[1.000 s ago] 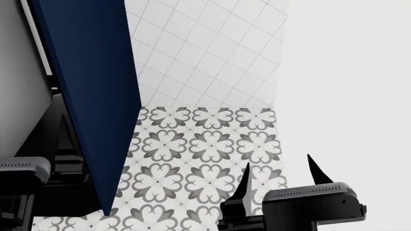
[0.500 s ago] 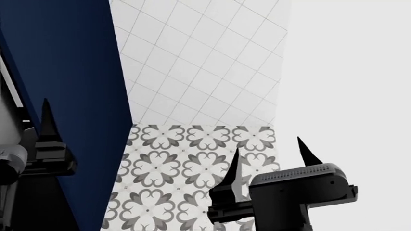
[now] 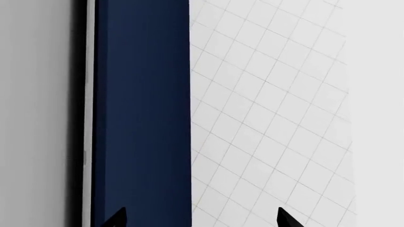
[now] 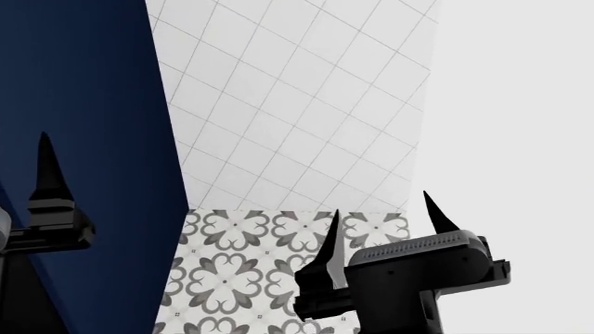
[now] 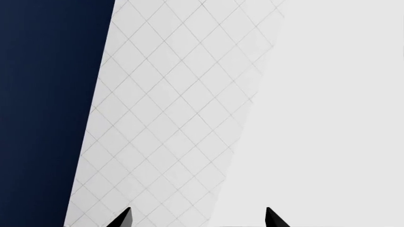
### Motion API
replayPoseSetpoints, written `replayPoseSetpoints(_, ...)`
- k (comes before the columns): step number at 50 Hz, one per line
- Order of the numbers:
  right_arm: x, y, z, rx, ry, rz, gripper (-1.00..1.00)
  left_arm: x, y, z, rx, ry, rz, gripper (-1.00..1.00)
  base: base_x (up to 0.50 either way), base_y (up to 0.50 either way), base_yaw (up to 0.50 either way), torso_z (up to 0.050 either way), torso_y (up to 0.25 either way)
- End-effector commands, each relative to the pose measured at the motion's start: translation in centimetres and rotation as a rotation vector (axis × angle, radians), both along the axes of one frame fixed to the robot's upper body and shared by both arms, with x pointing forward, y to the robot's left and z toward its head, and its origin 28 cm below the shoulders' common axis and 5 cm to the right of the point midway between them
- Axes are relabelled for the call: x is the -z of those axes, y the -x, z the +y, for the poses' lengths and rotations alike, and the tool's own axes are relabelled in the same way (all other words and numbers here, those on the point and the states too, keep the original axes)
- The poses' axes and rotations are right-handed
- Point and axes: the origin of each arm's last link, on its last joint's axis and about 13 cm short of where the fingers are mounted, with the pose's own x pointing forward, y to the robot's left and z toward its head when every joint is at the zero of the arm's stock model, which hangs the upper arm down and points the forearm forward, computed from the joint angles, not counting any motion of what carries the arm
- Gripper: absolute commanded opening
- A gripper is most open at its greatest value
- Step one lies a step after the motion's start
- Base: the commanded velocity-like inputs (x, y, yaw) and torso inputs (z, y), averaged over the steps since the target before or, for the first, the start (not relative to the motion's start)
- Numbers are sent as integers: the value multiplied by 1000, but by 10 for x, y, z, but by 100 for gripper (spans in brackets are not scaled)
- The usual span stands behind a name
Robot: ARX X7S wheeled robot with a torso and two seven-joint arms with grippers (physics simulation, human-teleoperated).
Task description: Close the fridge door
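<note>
In the left wrist view a plain light grey slab with a glossy black edge (image 3: 80, 94), which looks like the fridge door (image 3: 38, 113), stands beside the navy panel (image 3: 142, 113). My left gripper (image 3: 200, 218) is open and holds nothing, pointing at the navy panel and the tiled wall, apart from the door. In the head view only one left finger (image 4: 46, 174) shows, in front of the navy panel (image 4: 83, 139); the door is out of view there. My right gripper (image 4: 380, 209) (image 5: 197, 218) is open and empty, facing the corner of tiled and plain walls.
A white diamond-tiled wall (image 4: 297, 104) stands ahead, meeting a plain pale wall (image 4: 510, 139) on the right. Patterned grey-and-white floor (image 4: 241, 264) lies below, between the navy panel and my right arm.
The head view has moved forward: the navy panel fills more of the left, the floor has dropped lower. My left gripper has shifted partly out of view. Both grippers stay open.
</note>
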Motion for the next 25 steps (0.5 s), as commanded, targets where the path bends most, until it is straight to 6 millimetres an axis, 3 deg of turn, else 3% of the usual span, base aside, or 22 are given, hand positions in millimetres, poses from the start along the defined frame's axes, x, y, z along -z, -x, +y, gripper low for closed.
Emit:
replayPoseSetpoints(1,1,-1,2,2,13,1,100,0,0,1,-2,1,-3,100,500,331,0,0,0)
replayPoseSetpoints(18,1,-1,1,-4,0,-8,100,2,2,2,-5,3,-6,100,500,299,0,0,1)
replayPoseSetpoints(25,0,1,0,-24,-27,-38,100,3,20,6,-11,12,-31,100,390,187,0,0,1)
